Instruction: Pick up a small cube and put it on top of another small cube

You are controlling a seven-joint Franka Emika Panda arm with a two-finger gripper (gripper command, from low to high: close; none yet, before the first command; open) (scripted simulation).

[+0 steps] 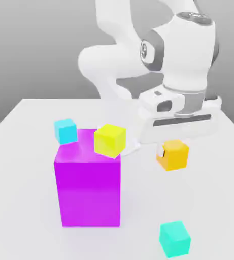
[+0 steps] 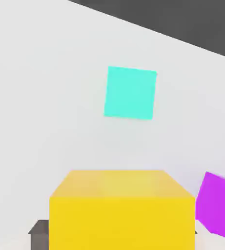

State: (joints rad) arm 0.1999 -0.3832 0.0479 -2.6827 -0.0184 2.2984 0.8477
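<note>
No text, labels, numbers or signs can be read on anything.

The white table (image 1: 22, 127) carries a magenta block (image 1: 88, 190), teal cube (image 1: 174, 238) and, seemingly, a cyan cube (image 1: 66, 131).

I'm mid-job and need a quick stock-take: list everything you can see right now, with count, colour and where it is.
Small cube: one, orange-amber, lifted off the table under the arm's hand; close up in the hand view.
Big block: one, magenta, standing on the table at the exterior view's left of centre.
Yellow cube: one, lemon-yellow, by the big block's top right corner.
Cyan cube: one, sky-cyan, behind the big block.
Teal cube: one, turquoise, on the table nearest the exterior camera.
Table: one, white.
Robot arm: one, white; gripper jaws around the small cube.
</note>
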